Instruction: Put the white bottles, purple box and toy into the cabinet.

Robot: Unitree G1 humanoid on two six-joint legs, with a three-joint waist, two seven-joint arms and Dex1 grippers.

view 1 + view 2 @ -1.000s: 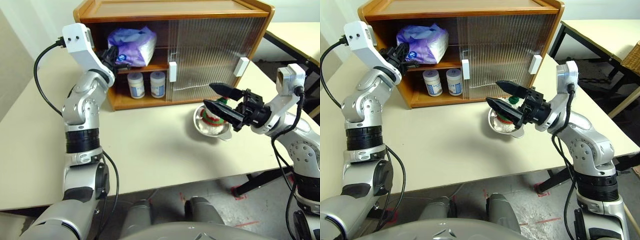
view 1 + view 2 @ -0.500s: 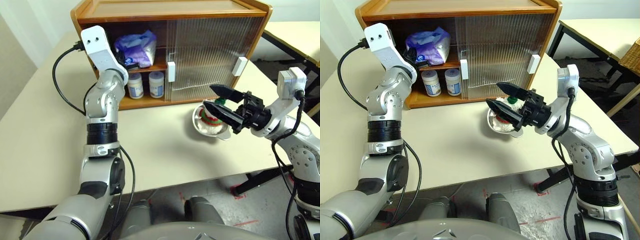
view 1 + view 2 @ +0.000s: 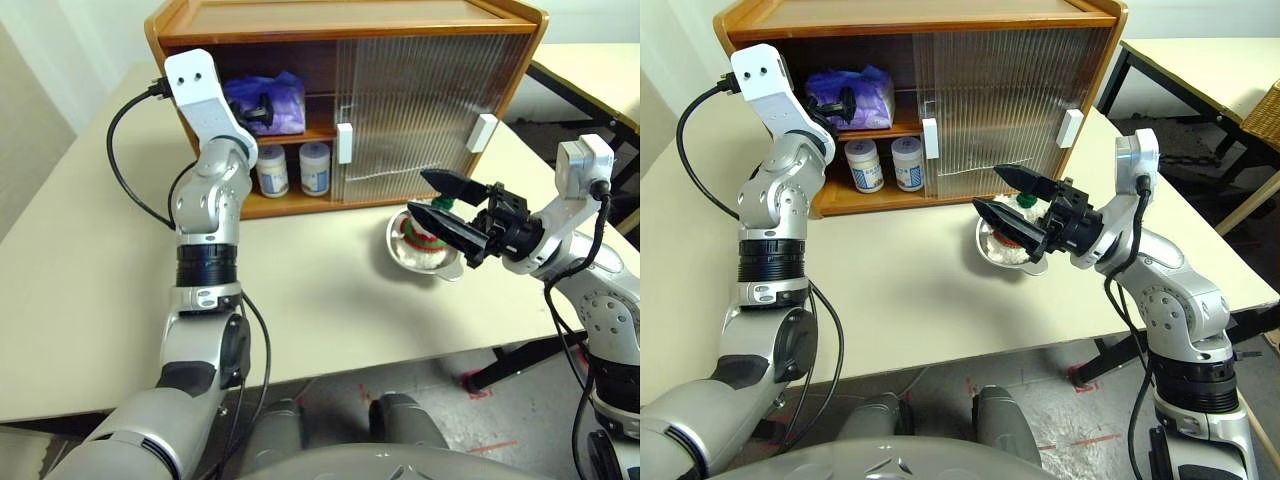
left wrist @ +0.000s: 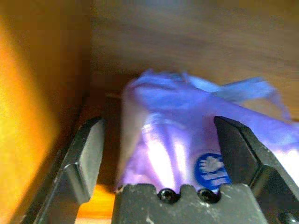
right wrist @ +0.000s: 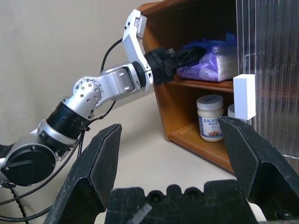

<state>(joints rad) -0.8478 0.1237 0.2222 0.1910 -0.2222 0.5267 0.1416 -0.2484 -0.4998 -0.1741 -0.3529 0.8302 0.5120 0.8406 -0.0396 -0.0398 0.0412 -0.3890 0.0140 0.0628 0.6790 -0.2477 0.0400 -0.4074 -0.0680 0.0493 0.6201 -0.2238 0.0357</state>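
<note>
Now the left tool (image 4: 159, 158) sits inside the upper compartment of the cabinet (image 3: 300, 25) with its fingers spread on either side of the purple box (image 3: 268, 103), so the box looks released onto the middle shelf (image 3: 315, 134) rather than gripped; in the left wrist view a clear gap shows between the left finger and the wrap. To finish this step well, I would draw the left tool straight back out along the line it points, keeping the fingers wide so neither one drags the crinkly wrap toward the shelf edge, and stay clear of the cabinet's side wall close by. The box lies on its side with its long axis running across the shelf, roughly parallel to the cabinet front, and one end with the blue oval mark (image 4: 212, 169) faces the left tool. Below it, the two white bottles (image 3: 272, 170) stand upright side by side on the bottom board. The toy (image 3: 425, 232) is not yet stored: it sits in a metal bowl (image 3: 400, 250) on the worktop (image 3: 330, 300) in front of the sliding door (image 3: 430, 110), and the right tool (image 3: 440, 198) hangs just above it, fingers wide apart and empty.
</note>
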